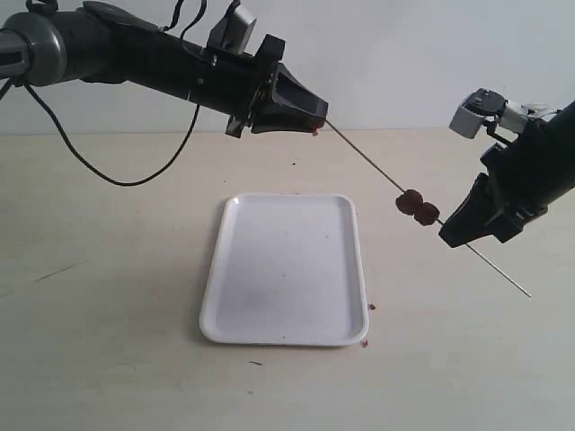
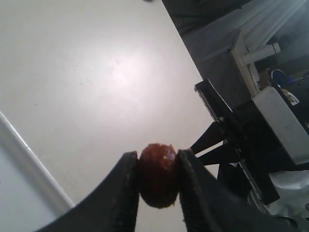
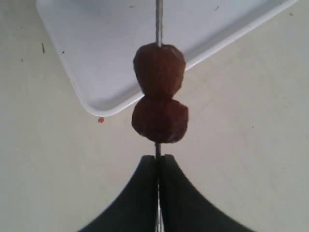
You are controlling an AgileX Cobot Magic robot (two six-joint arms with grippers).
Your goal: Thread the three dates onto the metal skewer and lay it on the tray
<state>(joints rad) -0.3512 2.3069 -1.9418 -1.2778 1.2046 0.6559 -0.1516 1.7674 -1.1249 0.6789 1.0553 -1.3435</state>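
The right tool [image 1: 454,235] is clenched on the skewer [image 1: 368,162]. It holds the rod slanted in the air beside the tray [image 1: 287,269], with the free end pointing up at the other arm. Two dates [image 1: 418,207] sit on the rod, touching each other just above that grip, which leaves bare length for the last one. The left tool [image 1: 313,117] is grasping the third date [image 2: 157,174] between its fingers, right at the skewer's tip. Whether the tip has pierced it I cannot tell. The tray lies flat on the bench [image 1: 108,341], waiting for the skewer.
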